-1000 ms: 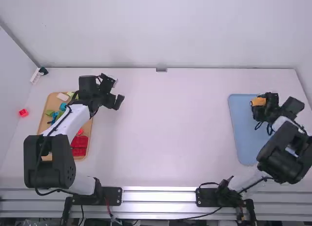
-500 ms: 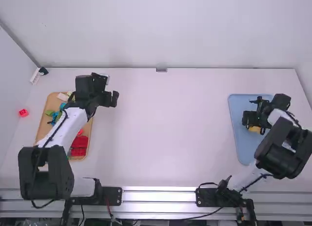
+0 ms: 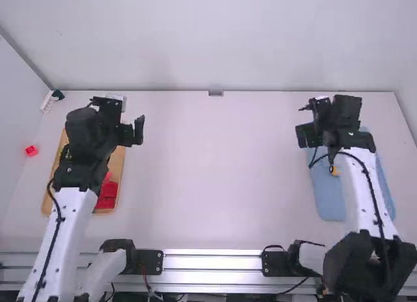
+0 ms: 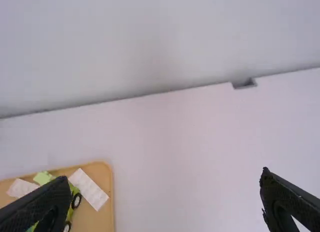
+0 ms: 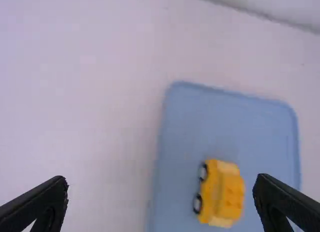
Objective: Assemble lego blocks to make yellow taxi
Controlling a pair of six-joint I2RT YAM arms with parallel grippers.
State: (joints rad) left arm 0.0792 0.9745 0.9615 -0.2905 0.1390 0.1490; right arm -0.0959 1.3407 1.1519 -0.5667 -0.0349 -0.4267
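My right gripper (image 3: 307, 122) hovers over the far left part of the blue tray (image 3: 326, 196). In the right wrist view the right gripper (image 5: 160, 194) is open, nothing between its fingers. There the yellow taxi (image 5: 223, 193), with dark wheels along one side, rests on the blue tray (image 5: 185, 106); a little of the yellow taxi (image 3: 335, 171) shows beside the arm in the high view. My left gripper (image 3: 135, 131) is above the table just right of the wooden tray (image 3: 117, 164). In the left wrist view the left gripper (image 4: 165, 197) stands open and holds nothing.
Red blocks (image 3: 107, 196) lie in the wooden tray under the left arm. White plates (image 4: 89, 189) and a green piece with wheels (image 4: 74, 199) are in that tray too. A red block (image 3: 31, 151) and a white-and-green object (image 3: 52, 100) sit at the far left.
The right gripper has let go of the yellow taxi, which now lies in the blue tray, and has moved up and left. The left gripper has shifted slightly left.
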